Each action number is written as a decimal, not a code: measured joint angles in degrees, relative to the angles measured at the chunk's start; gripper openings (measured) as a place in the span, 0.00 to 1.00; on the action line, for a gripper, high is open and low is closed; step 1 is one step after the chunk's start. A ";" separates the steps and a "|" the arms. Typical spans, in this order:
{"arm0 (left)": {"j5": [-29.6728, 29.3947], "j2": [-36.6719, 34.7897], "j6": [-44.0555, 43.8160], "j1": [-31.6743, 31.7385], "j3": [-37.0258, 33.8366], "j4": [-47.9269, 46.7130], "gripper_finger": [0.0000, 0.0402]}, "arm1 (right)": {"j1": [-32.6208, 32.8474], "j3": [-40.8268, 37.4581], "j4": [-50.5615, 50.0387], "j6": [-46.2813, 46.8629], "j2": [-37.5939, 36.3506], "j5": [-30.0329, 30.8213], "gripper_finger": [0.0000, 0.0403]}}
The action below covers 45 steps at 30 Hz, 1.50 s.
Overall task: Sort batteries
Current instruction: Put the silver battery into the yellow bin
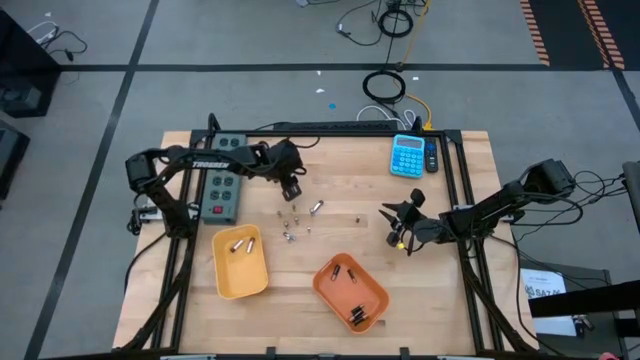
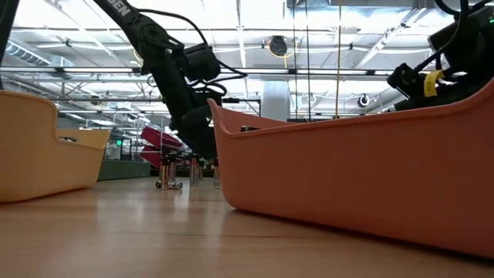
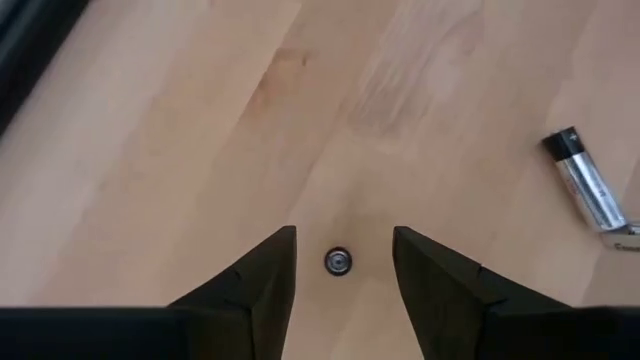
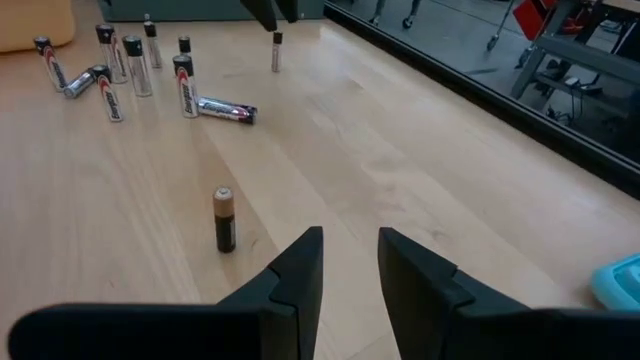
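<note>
Several small loose batteries [image 1: 292,224] stand or lie on the wood at mid-table; they also show as a cluster [image 4: 120,70] in the right wrist view. My left gripper [image 3: 344,262] points down, open, one finger on each side of an upright battery [image 3: 339,262] seen end-on, touching nothing. A silvery battery [image 3: 590,187] lies beside it. My right gripper [image 4: 350,262] is open, hovering toward the table's right, with a brown-topped battery [image 4: 224,218] standing on end ahead of it. The yellow tray [image 1: 228,282] and the orange tray [image 1: 372,286] each hold a few batteries.
A grey power strip [image 1: 224,178] lies at the far left behind my left arm. A blue calculator [image 1: 408,156] sits at the far right. The two trays take up the near middle. Bare wood lies between the loose batteries and my right gripper [image 1: 396,226].
</note>
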 joint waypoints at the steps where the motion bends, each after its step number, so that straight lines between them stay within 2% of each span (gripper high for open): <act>1: 0.13 0.09 -0.03 -0.01 0.00 0.00 0.44 | 0.01 0.01 0.20 -0.11 0.00 0.00 0.22; 16: -0.09 5.55 -0.54 -0.06 -0.04 1.43 0.43 | 0.03 0.01 0.27 -0.36 0.00 -0.09 0.22; 20: -0.16 5.78 -1.46 -0.04 -0.04 2.02 0.34 | 0.03 0.01 0.26 -0.56 0.00 -0.12 0.22; 25: -0.20 5.78 -1.35 -0.04 -0.04 2.00 0.09 | 0.03 0.01 0.24 -0.80 0.00 -0.21 0.22; 28: -1.11 5.48 -0.82 -0.08 -0.04 1.91 0.09 | 0.03 0.01 0.24 -1.01 0.00 -1.06 0.22; 31: -2.02 2.00 -0.26 -0.46 -0.15 1.08 0.09 | 0.01 0.01 0.73 -1.49 0.00 -1.27 0.22; 34: -1.61 -5.01 -1.29 -1.58 0.49 -0.10 0.09 | 0.01 0.01 1.12 -1.89 0.00 -1.25 0.22; 36: 2.91 -10.56 -3.35 -2.31 1.13 -3.68 0.09 | 0.01 0.01 1.09 -2.09 0.00 -1.27 0.22; 39: 14.23 -18.01 -10.76 -3.51 1.66 -12.95 0.09 | 0.01 0.01 1.07 -2.29 0.00 -1.25 0.22; 40: 16.34 -20.14 -12.69 -4.53 1.61 -17.08 0.09 | 0.01 0.01 1.10 -2.39 0.00 -1.25 0.22; 45: 17.93 -26.65 -22.32 -14.56 1.31 -35.40 0.09 | 0.01 0.01 1.12 -2.50 0.00 -1.37 0.22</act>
